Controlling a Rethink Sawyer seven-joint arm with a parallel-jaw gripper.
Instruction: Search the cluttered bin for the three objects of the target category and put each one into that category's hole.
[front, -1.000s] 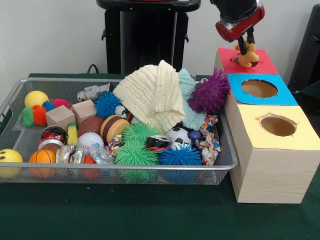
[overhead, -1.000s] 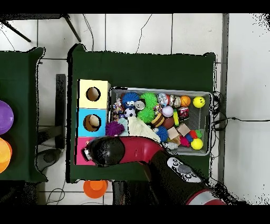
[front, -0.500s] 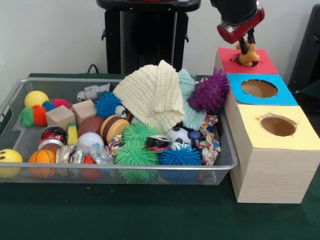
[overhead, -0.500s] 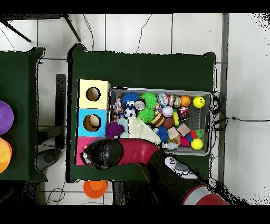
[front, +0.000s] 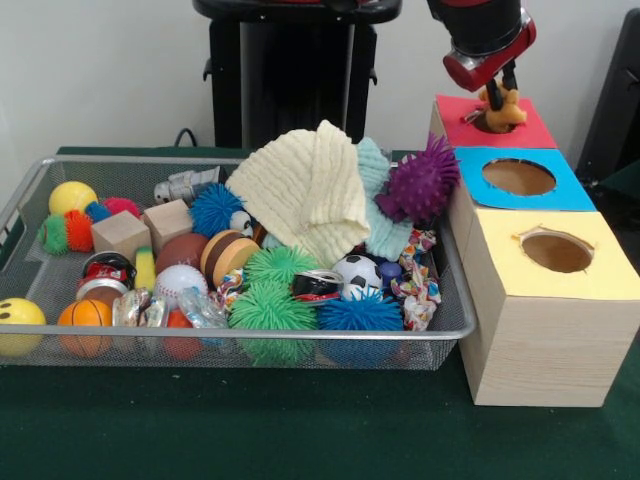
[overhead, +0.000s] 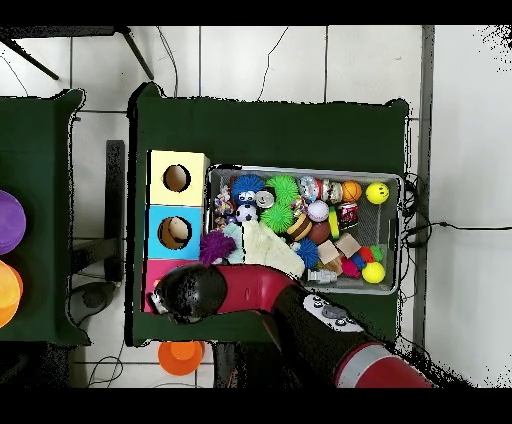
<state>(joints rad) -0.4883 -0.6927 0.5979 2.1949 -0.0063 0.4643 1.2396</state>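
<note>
no readable text, labels, brands or numbers anywhere

From overhead, you cannot see the red box (overhead: 152, 272) hole or the orange toy, because the arm (overhead: 250, 290) covers them. In the front view, the arm is cut off by the top edge, and the gripper (front: 497, 85) fingers can be told apart.
</note>
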